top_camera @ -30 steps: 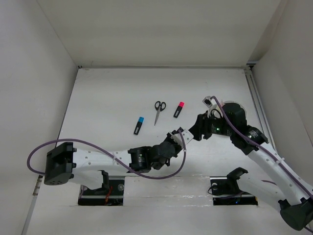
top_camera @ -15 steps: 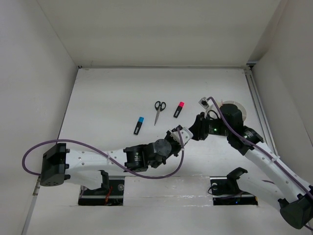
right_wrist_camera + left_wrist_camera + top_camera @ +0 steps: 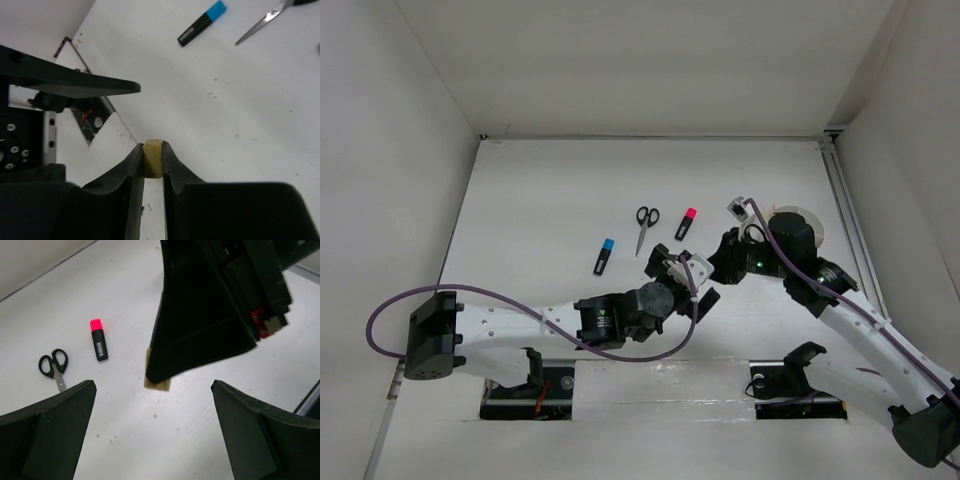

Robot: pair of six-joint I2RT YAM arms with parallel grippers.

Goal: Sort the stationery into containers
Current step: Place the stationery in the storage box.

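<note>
Right tool [image 3: 153, 161] pinched a small tan block eraser [image 3: 153, 152] between its fingertips, pictured near the middle of the white surface [image 3: 550, 200]. The eraser did not touch the surface. Left tool [image 3: 155, 440] stood spread wide with nothing in it, its two dark fingers [image 3: 50, 440] flanking the right tool's tip and the eraser.

One container was in view: a round white low tub [image 3: 817, 222] on the right side of the surface, behind the right arm. The arm covered most of it, so its compartments and any contents could not be made out. The eraser was outside the tub, to its near left.

Three more pieces lay loose on the surface beyond the tools. One pair of black-handled scissors [image 3: 646, 222] lay with its handles toward the far wall. Two markers flanked it: a black marker with a blue cap [image 3: 605, 256] on the left and a black marker with a pink-red cap [image 3: 686, 223] on the right. Neither touched the scissors.

In all, one eraser, one pair of scissors, two markers and one tub were visible.
</note>
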